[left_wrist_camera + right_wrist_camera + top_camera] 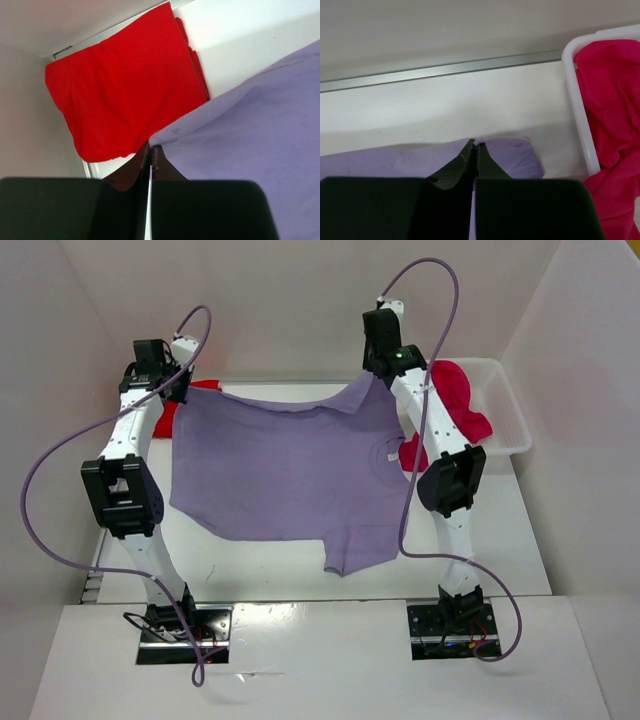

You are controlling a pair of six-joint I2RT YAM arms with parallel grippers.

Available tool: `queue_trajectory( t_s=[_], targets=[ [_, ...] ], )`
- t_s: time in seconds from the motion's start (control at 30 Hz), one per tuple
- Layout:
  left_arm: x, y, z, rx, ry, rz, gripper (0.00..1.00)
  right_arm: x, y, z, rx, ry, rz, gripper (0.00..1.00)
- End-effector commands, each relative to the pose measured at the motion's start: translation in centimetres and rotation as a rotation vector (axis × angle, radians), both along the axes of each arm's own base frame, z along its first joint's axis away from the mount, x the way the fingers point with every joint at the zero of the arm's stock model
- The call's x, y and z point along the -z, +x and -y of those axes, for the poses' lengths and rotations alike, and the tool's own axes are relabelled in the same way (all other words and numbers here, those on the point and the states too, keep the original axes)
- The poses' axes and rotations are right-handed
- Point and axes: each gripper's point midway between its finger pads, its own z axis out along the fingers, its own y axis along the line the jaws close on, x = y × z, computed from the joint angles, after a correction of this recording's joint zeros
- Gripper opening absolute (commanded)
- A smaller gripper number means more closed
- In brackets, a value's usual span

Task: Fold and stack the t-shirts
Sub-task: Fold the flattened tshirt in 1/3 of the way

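The lavender t-shirt (pixel 280 465) hangs spread between both arms over the table. My left gripper (pixel 180 383) is shut on its far left corner (pixel 165 134); my right gripper (pixel 378 370) is shut on its far right corner (pixel 512 150). A bright red t-shirt (pixel 125 85) lies folded on the table at the far left, mostly hidden behind the left arm in the top view (pixel 168 418). The crimson t-shirt (pixel 455 405) spills out of the white bin (pixel 510 410) at the right, and shows in the right wrist view (pixel 612 115).
White walls close in the table on the left, back and right. The white bin's rim (pixel 577 115) stands just right of my right gripper. A metal strip (pixel 445 70) runs along the table's far edge.
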Motion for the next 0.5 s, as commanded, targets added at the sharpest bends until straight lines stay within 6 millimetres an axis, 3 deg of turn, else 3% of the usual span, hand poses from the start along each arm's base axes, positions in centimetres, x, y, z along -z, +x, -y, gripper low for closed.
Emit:
queue_trajectory(
  t_s=[0.0, 0.1, 0.13, 0.17, 0.2, 0.23, 0.3, 0.47],
  targets=[
    [-0.9, 1.4, -1.4, -0.025, 0.055, 0.047, 0.00, -0.4, -0.3, 0.1, -0.005, 0.039, -0.003, 0.00],
    [1.2, 0.9, -2.2, -0.012, 0.121, -0.006, 0.00, 1.9, -1.1, 0.8, 0.016, 0.043, -0.083, 0.00],
    [1.2, 0.5, -2.5, -0.011, 0.147, -0.011, 0.00, 1.8, -1.6, 0.6, 0.008, 0.059, -0.092, 0.00],
    [1.8, 0.2, -2.9, 0.004, 0.189, -0.032, 0.00, 3.3, -1.9, 1.3, 0.001, 0.083, -0.139, 0.00],
    [2.6, -0.7, -3.0, 0.012, 0.210, -0.059, 0.00, 2.3, -2.5, 1.1, -0.014, 0.109, -0.122, 0.00],
    [3.2, -1.3, -3.2, 0.016, 0.229, -0.078, 0.00, 4.8, -3.5, 0.8, -0.032, 0.118, -0.180, 0.00],
    [3.4, -2.2, -4.0, 0.022, 0.305, -0.091, 0.00, 5.3, -4.4, 1.1, -0.035, 0.143, -0.180, 0.00],
    [8.3, -6.1, -5.0, 0.074, 0.414, -0.245, 0.00, 9.1, -8.7, 1.8, -0.055, 0.199, -0.287, 0.00]
  ],
)
